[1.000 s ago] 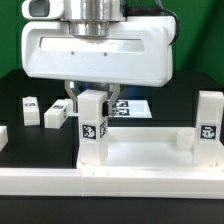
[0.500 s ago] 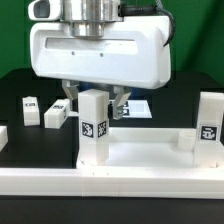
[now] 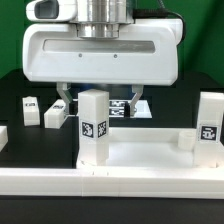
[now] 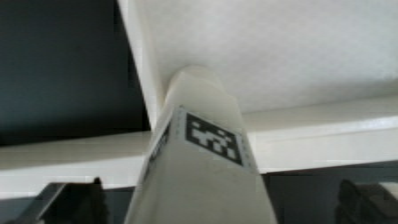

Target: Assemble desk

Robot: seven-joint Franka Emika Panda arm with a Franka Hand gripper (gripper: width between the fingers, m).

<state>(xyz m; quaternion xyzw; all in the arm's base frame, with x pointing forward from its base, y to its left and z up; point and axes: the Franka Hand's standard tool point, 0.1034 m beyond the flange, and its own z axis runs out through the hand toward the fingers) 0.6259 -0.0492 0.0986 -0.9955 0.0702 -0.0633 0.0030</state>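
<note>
The tool (image 3: pixel 98 103) hangs wide open and empty. Its fingers (image 3: pixel 63 100) are spread to either side of the upright leg (image 3: pixel 93 125), and neither pad touches it. In the wrist view the leg (image 4: pixel 205 140) rises midway between the two fingertips (image 4: pixel 71 200).

The leg stands directly under the tool, at a corner of the tabletop (image 3: pixel 150 158); whether it is seated in its socket cannot be seen.

To do this step well, the tool should probably come straight down, close evenly on the leg's flat faces and keep it vertical through any turning, so it does not bind.

Farther out, another leg (image 3: pixel 210 125) stands to one side. Loose legs (image 3: pixel 55 116) lie on the black desk (image 3: pixel 15 92).
</note>
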